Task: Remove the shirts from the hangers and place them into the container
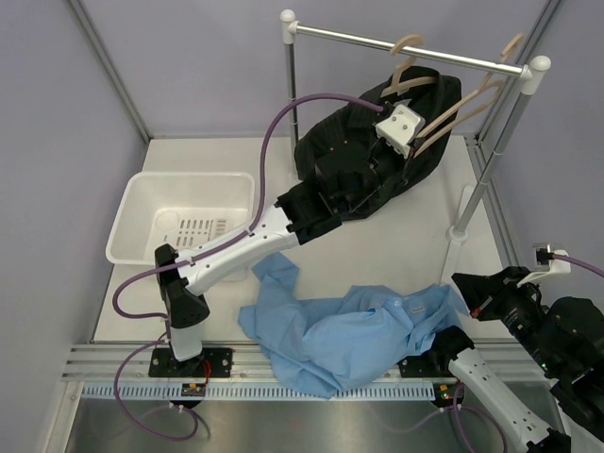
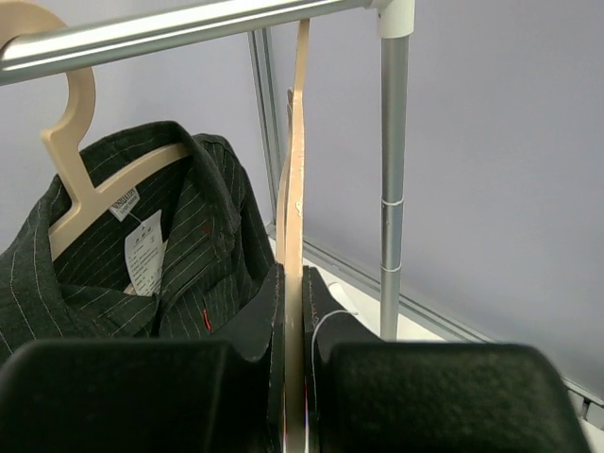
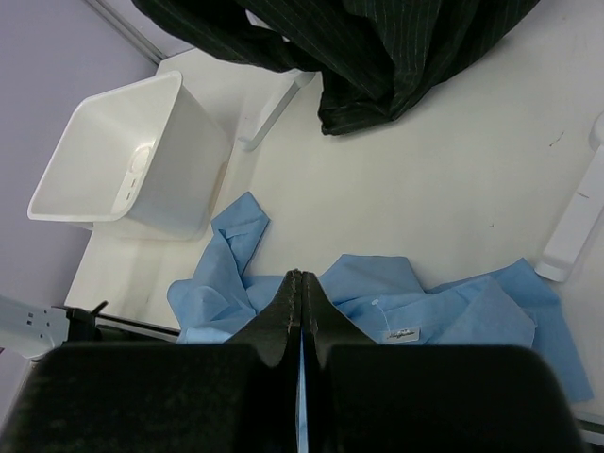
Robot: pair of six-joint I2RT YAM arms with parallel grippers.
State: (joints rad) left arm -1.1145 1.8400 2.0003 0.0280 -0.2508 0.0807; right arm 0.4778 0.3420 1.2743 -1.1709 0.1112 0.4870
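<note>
The black pinstriped shirt [image 1: 377, 160] hangs from a beige hanger [image 1: 413, 83] on the rail; its collar and label show in the left wrist view [image 2: 189, 236]. Beside it hangs a bare hanger [image 1: 462, 109]. My left gripper [image 2: 294, 274] is shut on this bare hanger [image 2: 296, 189], seen edge-on between the fingers. The light blue shirt [image 1: 359, 326] lies crumpled on the table at the front. My right gripper [image 3: 302, 281] is shut with nothing in it, high above that blue shirt [image 3: 444, 302]. The white container [image 1: 132, 212] stands at the left with nothing inside.
The rail [image 1: 406, 44] spans two upright posts; the right post [image 1: 491, 160] stands close to the hangers, and its white foot [image 3: 576, 226] rests on the table. The left arm's purple cable [image 1: 274, 132] arcs over the table. Grey walls close in the back and sides.
</note>
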